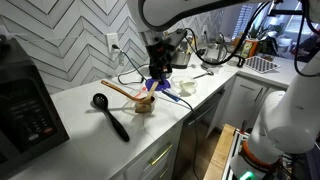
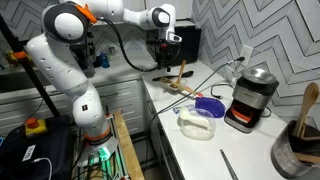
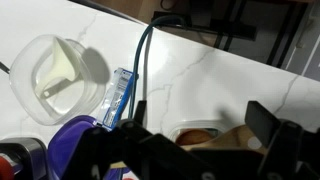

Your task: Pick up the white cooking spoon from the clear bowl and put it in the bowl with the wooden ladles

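Note:
My gripper is open and empty, right above the bowl with the wooden ladles. It hangs over that small tan bowl in both exterior views. A wooden ladle lies across the bowl below my fingers, and the ladle handles stick out sideways. The clear bowl stands apart on the counter. A pale white shape lies in it; it looks like the white cooking spoon, but it is blurred.
A black ladle lies on the white counter beside the tan bowl. A purple lid and a blue-and-white packet lie near the clear bowl. A black cable crosses the counter. A black appliance stands by the wall.

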